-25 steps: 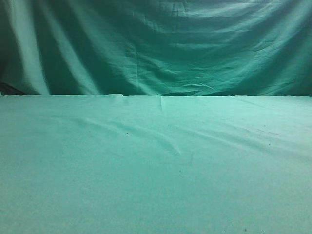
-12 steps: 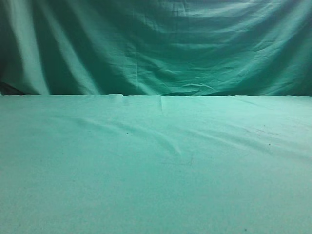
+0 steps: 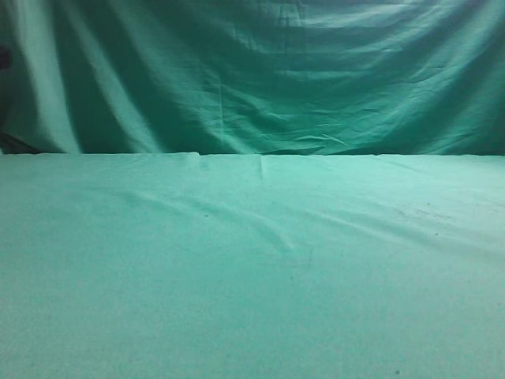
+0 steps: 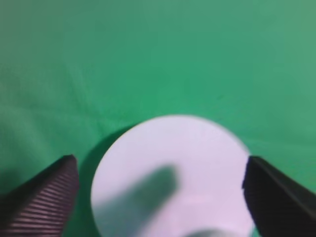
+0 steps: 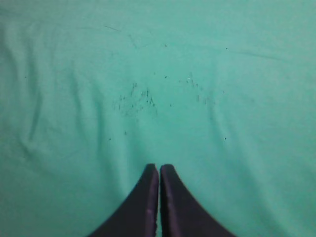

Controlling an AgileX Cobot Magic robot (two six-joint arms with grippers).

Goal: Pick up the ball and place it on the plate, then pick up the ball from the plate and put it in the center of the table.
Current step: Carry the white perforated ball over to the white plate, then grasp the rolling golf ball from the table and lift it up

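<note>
In the left wrist view a white round thing (image 4: 197, 163) lies on the green table cloth (image 4: 148, 59), between the two fingers of my left gripper (image 4: 160, 197). It is blurred and shows no dimples, so I cannot tell whether it is the ball or the plate. The jaws are wide open, one on each side of it; a finger-shaped shadow falls across it. My right gripper (image 5: 159, 170) is shut and empty, low over bare cloth (image 5: 158, 74). The exterior view shows only the table (image 3: 252, 276), with no ball, plate or gripper.
The darker green backdrop curtain (image 3: 252, 79) hangs behind the table's far edge. A small dark shape (image 3: 4, 59) shows at the far left edge of the exterior view. The cloth has light wrinkles and small dark specks (image 5: 136, 101).
A small dark shape has come into the exterior view at the far left edge. Nothing else on the table has changed.
</note>
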